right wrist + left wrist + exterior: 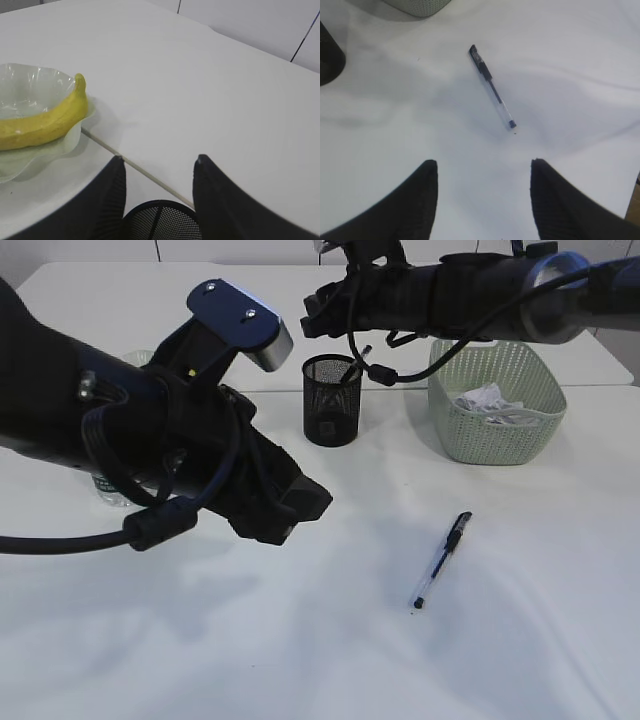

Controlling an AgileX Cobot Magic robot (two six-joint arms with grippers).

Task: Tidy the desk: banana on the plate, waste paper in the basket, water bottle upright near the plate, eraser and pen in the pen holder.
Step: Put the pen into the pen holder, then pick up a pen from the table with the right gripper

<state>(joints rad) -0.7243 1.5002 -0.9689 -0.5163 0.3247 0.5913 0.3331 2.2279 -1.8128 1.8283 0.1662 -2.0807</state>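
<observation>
A: Left gripper point(482, 200)?
B: Fingers are seen spread apart, nothing held, poised above the table point(300, 660). One pen point(441, 560) is noted lying flat, ahead of the jaws, near right.

A: Right gripper point(157, 185)?
B: Fingers parted, empty, held over one mesh pen holder point(331, 398) at centre. The arm is stretched leftward across the far side.

A: Other counts?
B: One basket point(497, 435) far right, crumpled paper point(486, 401) inside. One banana point(42, 125) is recorded on one plate point(30, 160), far left.

Exterior: slanted down from front; left wrist shares pen point(441, 561); right wrist shares holder point(332, 398).
</observation>
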